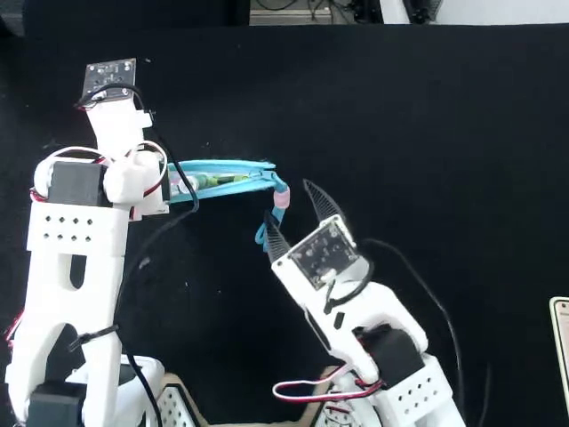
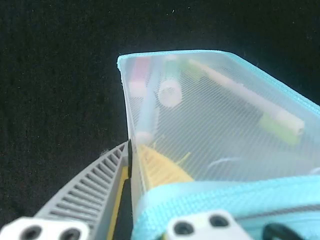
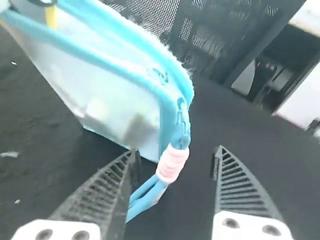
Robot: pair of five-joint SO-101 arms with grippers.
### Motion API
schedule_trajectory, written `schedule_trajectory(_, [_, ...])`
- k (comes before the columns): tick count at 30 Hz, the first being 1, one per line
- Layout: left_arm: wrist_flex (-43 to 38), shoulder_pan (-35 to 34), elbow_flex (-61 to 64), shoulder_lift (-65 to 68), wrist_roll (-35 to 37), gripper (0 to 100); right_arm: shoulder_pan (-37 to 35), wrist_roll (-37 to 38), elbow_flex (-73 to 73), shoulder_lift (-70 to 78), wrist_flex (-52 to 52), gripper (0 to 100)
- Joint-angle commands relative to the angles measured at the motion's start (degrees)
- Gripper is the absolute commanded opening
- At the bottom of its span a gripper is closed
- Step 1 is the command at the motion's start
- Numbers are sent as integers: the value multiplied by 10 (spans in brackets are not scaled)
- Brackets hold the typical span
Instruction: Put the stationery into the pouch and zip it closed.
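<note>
The translucent blue pouch (image 1: 227,174), with pens (image 2: 240,97) inside, stands on its edge over the black table (image 1: 427,133). The left gripper (image 1: 174,189) pinches one end of the pouch. The right gripper (image 1: 286,203) is held well above the table at the other end, its jaws spread wide around the pink zipper pull (image 3: 172,162).

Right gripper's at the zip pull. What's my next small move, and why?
Probably close the right gripper on the pull: its open jaws straddle it, while the left gripper holds the pouch with the stationery inside, so zipping looks like what's left.
</note>
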Motion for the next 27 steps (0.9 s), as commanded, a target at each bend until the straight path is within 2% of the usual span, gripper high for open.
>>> schedule_trajectory(1, [2,4,29,3,4,30,21,24,0,-11,-41,230])
schedule_trajectory(9, [2,3,29,3,4,30,20,28,-9,4,-92,229])
schedule_trajectory(15, [2,2,29,3,4,30,21,28,-19,112,-156,229])
schedule_trajectory(22, [2,0,29,3,4,30,21,32,-91,181,-74,229])
schedule_trajectory(25, [2,2,29,3,4,30,21,75,-100,172,-61,217])
schedule_trajectory(27, [2,3,29,3,4,30,20,91,-102,173,-67,174])
